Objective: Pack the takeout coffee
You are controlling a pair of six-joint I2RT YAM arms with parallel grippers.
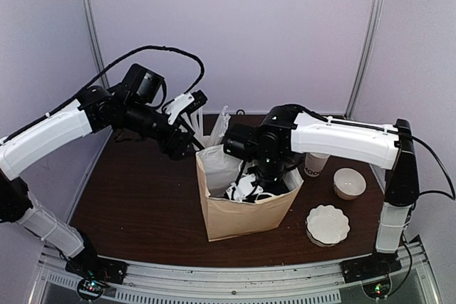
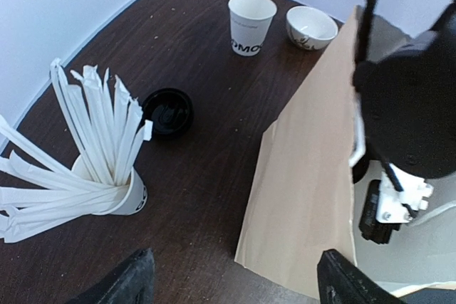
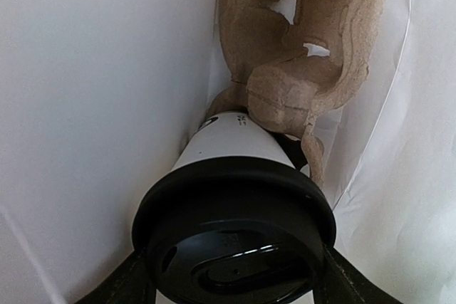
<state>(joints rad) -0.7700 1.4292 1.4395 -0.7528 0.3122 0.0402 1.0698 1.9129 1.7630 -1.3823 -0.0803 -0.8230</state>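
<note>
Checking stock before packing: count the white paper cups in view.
3. A lidded cup in the right gripper inside the paper bag; an open cup beside the bowl; a straw cup near the loose black lid. Others may hide behind it.

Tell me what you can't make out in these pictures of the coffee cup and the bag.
- Top view: the coffee cup and right gripper are hidden inside the paper bag, under the right arm.
- Right wrist view: the cup's base is hidden behind the cardboard carrier, so whether it is seated is unclear.
- Left wrist view: the bag's wall blocks its inside; the lettering on the lidless cup curves out of sight.
</note>
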